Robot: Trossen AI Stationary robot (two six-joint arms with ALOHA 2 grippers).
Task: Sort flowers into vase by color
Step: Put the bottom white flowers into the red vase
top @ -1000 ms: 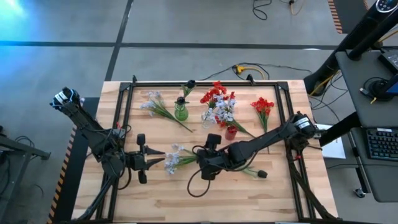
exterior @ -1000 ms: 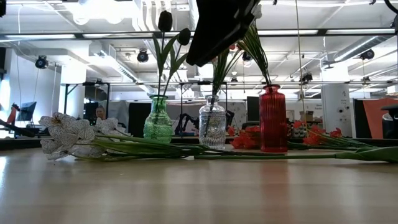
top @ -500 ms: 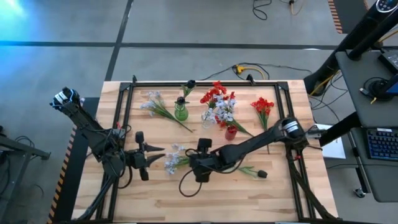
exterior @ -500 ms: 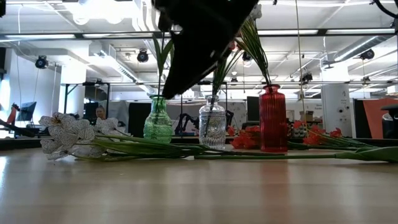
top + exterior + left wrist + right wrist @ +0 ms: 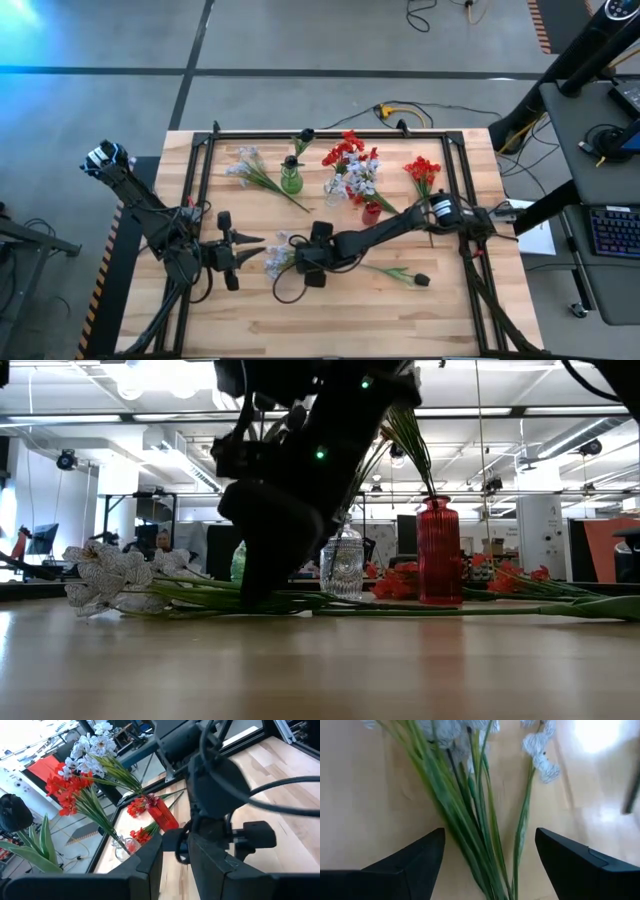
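Pale blue-white spray [image 5: 280, 252] flat on the table [image 5: 350, 320] between both arms, right gripper [image 5: 487, 865] spread wide over its green stems — light, floppy, slippery, best pinched mid-stem, not by fragile blossoms — left gripper [image 5: 240, 252] nearly closed, empty.

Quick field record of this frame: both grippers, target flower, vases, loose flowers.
right gripper: open, fingers either side of the white spray's stems
white spray: lying flat mid-table, not lifted
left gripper: beside the spray's blossoms, waiting
green vase: dark buds in it
clear vase: red blossoms in it
red vase: upright
loose flowers: second white spray, red spray, dark bud
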